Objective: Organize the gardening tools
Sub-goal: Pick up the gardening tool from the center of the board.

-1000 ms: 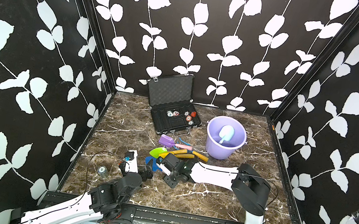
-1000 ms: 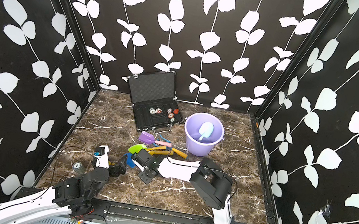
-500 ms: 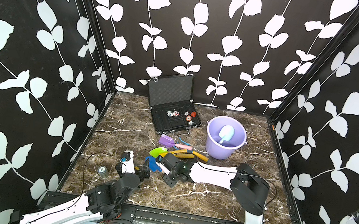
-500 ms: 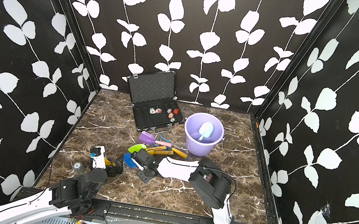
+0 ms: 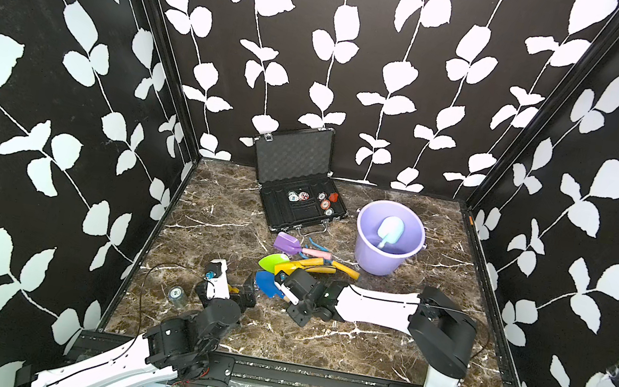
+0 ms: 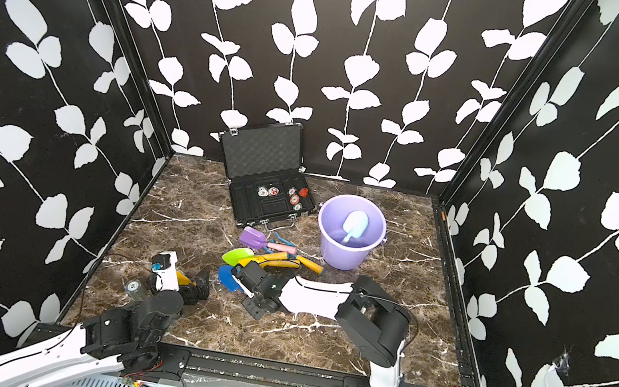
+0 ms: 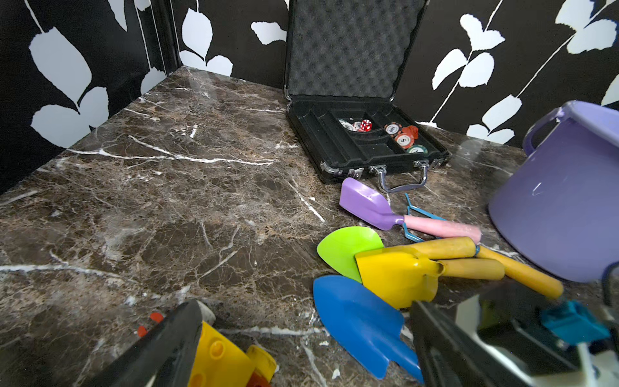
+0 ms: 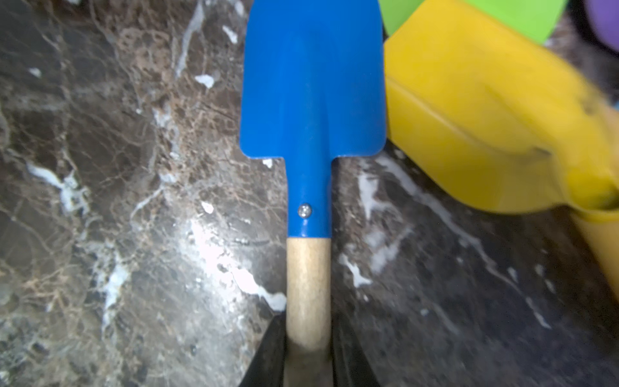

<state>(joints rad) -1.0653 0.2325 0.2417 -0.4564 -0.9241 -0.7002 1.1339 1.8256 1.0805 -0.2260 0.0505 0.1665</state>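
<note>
Right wrist view — right gripper (image 8: 308,350) clamps the blue spade (image 8: 313,83) by its wooden handle, beside the yellow scoop (image 8: 485,117) — seemingly light, stiff.

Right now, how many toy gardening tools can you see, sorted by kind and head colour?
Purple spade: 1
Green scoop: 1
Yellow scoop: 1
Blue spade, gripped in the right pincer: 1
Blue claw rake: 1
Pale-blue scoop, inside the purple bucket: 1
Total: 6 in view
</note>
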